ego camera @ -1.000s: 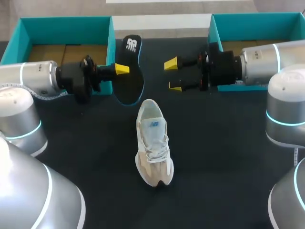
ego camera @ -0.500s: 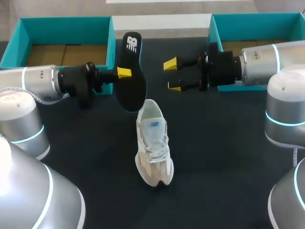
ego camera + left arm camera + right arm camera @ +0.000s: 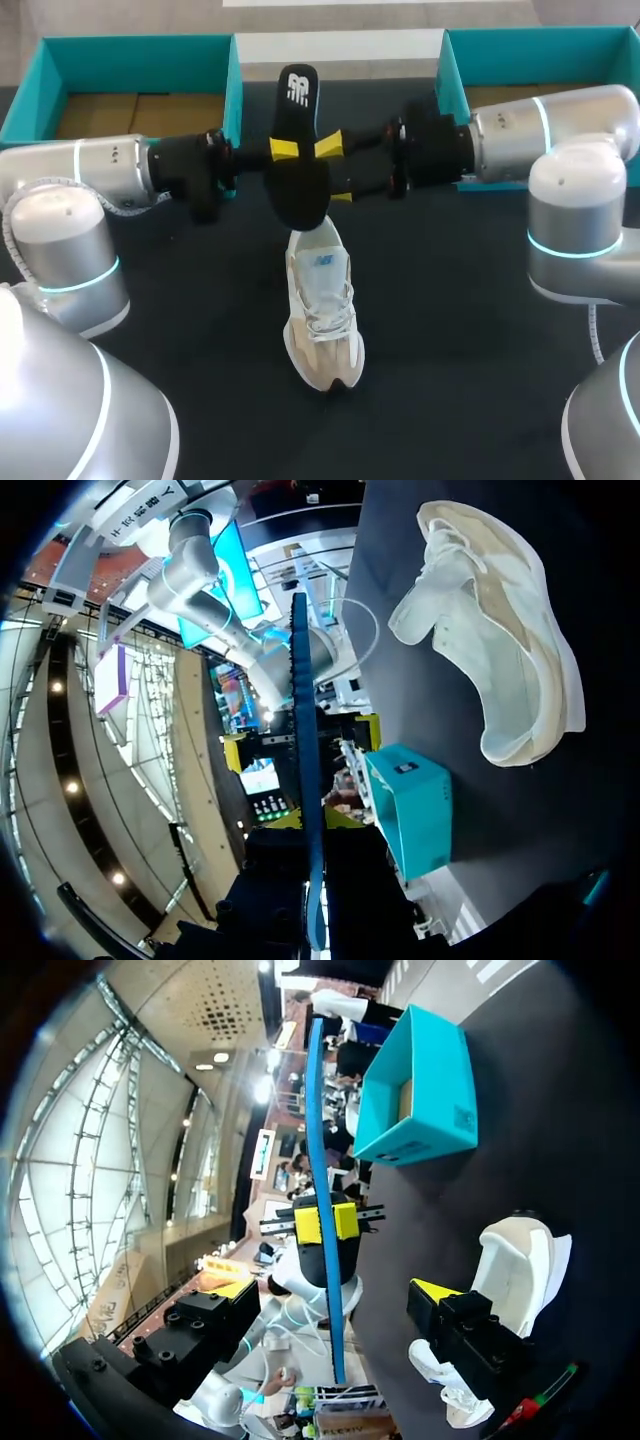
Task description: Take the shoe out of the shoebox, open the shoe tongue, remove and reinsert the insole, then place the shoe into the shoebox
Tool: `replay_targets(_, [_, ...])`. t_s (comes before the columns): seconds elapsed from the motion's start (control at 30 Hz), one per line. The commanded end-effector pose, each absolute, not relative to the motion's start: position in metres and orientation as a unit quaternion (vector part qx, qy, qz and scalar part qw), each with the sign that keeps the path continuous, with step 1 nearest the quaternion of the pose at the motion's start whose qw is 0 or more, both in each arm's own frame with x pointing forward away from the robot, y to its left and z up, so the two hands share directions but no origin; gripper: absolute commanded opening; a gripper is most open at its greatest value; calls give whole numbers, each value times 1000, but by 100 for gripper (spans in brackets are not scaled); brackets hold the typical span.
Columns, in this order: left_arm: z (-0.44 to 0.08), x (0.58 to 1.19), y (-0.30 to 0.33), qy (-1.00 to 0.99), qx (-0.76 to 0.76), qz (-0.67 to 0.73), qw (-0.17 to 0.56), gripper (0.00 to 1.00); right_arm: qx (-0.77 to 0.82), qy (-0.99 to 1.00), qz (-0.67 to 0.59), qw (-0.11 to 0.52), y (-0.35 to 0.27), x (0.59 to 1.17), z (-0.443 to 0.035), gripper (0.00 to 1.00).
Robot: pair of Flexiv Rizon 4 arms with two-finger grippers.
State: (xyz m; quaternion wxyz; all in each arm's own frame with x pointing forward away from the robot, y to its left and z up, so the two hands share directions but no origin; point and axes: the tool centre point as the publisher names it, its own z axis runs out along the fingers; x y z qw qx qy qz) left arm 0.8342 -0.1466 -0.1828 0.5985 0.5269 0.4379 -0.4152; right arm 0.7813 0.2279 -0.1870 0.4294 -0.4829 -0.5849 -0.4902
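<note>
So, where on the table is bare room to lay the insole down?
Bare table lies left of the shoe, bordered by the left arm, and right of it, bordered by the right arm. Behind the heel it is crowded: left hand and right hand flank the insole, between the boxes.

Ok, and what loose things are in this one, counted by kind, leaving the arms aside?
Shoe: 1
Insole: 1
Teal boxes: 2, one at the left arm's side, one at the right arm's side
Total: 4
</note>
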Motion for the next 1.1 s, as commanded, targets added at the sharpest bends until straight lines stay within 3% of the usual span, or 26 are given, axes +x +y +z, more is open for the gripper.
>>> replay_targets(0.03, [-186,840,-159,436,525,-416,602,0,-480,-586,-488,434,238,786,-191,55])
replay_targets(0.13, [-186,840,-161,435,524,-418,601,0,-477,-586,-488,437,240,786,-192,37])
replay_targets(0.2, [-186,840,-162,435,525,-417,601,0,-475,-586,-487,440,241,786,-193,31])
replay_targets(0.7, [-187,839,-164,436,518,-418,606,0,-467,-587,-487,448,246,790,-195,13])
replay_targets(0.87, [-188,839,-166,436,516,-422,604,0,-463,-588,-488,449,247,791,-194,1])
replay_targets(1.07, [-189,838,-164,444,507,-429,602,0,-451,-595,-496,443,249,792,-193,0])
replay_targets(1.1, [-189,838,-164,449,506,-425,601,35,-448,-597,-498,441,249,792,-193,0])
